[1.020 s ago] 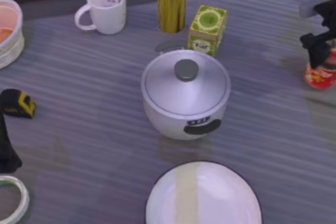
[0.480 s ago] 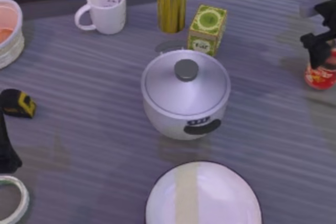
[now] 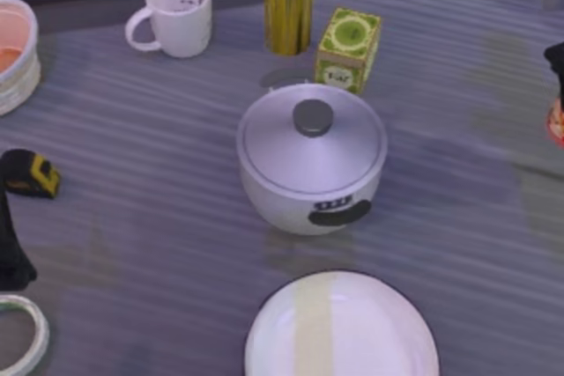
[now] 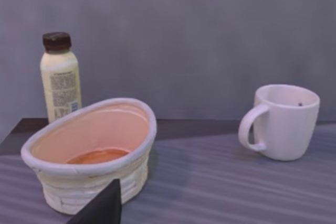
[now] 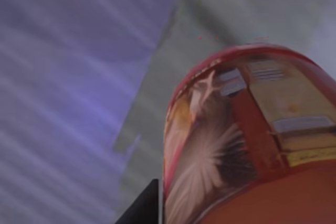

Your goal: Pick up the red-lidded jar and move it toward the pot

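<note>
The right gripper (image 3: 557, 68) sits at the table's far right edge, only a dark sliver of it inside the top view. Just below it a red scrap of the jar (image 3: 557, 125) shows, cut by the frame. In the right wrist view the jar (image 5: 247, 140) fills the lower right of the picture, label close up and body tilted, with one dark finger (image 5: 144, 205) at its side — the jar looks held, but how far the fingers are spread I cannot tell.

The pot (image 3: 310, 158) stands well to the gripper's left, mid-table, lid on and black handle facing the near edge. Between gripper and pot lies a broad bare stretch of striped table (image 3: 458, 191). A green-and-yellow box (image 3: 347, 50) is just beyond the pot on the far side, beside a yellow bundle (image 3: 288, 2); a white plate (image 3: 342, 328) lies near the front edge, close under the pot.

The left gripper (image 3: 12, 253) is parked at the left edge — whether it is spread or closed I cannot tell — near a basket (image 4: 92, 153), a mug (image 4: 283, 121) and a bottle (image 4: 60, 74).
</note>
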Controlling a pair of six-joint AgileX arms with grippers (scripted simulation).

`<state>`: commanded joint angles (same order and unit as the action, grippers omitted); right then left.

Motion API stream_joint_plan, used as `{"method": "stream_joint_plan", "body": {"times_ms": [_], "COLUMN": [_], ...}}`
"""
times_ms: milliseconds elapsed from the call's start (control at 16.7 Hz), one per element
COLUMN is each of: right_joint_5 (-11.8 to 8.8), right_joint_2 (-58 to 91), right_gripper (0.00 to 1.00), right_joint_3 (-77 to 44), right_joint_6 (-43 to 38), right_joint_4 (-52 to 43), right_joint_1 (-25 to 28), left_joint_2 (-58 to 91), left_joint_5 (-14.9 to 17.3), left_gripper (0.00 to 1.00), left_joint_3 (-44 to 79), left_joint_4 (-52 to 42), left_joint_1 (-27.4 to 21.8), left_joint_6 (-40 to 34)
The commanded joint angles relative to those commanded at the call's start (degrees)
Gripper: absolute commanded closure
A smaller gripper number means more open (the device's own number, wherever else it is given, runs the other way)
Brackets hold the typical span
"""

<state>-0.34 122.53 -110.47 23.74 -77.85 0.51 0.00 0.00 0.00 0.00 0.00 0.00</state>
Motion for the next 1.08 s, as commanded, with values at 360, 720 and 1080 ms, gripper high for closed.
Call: {"method": "stream_joint_plan", "body": {"times_ms": [360,720,1080], "right_joint_5": [0.0,0.0,0.2], "right_joint_2": [-5.5,-2.5,2.7], "right_gripper": [1.0,1.0,1.0], "right_joint_3": [5.5,3.8,0.6], "right_joint_6": [0.1,-6.4,-29.9], "right_joint_4": [-0.9,-0.4,3.0], "right_joint_1": [0.3,2.8,10.7], "left_joint_2": [0.0,0.0,0.0], "left_joint_5": [0.0,0.0,0.0], "left_gripper": [0.0,0.0,0.0], "left_joint_3": [0.0,0.0,0.0], "left_joint_4": [0.0,0.0,0.0], "left_joint_1": [0.0,0.0,0.0], "left_joint_6": [0.0,0.0,0.0]}}
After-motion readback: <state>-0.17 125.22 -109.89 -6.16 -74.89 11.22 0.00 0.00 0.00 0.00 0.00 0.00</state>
